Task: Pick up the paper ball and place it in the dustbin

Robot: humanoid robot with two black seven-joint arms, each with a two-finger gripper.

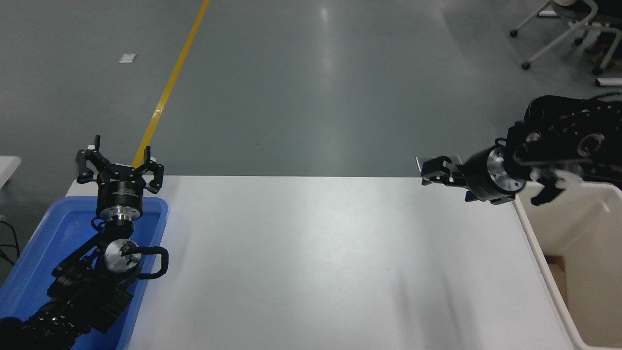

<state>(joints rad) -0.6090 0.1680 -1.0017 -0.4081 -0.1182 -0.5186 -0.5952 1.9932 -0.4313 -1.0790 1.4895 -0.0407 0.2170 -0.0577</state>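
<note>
1. Two arms show in my head view. The left gripper [119, 154] is parked above the far end of the blue tray [43, 243], at the left end of the white table [316, 262]. Its fingers are spread wide and hold nothing.
2. The right gripper [430, 171] comes in from the right edge and hangs above the table's far right corner, just left of the dustbin [539, 243]. It points left, toward the table's middle.
3. I cannot tell how the right gripper's fingers stand; they are motion-blurred and seen nearly end on. I see no paper between them.
4. The dustbin stands against the table's right end; its cream rim runs along the table edge. Only its left wall and part of its inside are in frame.
5. I cannot place the paper ball with certainty. A tan patch shows low inside the dustbin, against the left wall, but it is too cropped to identify.
6. The tabletop between tray and dustbin shows only faint shadows.
</note>
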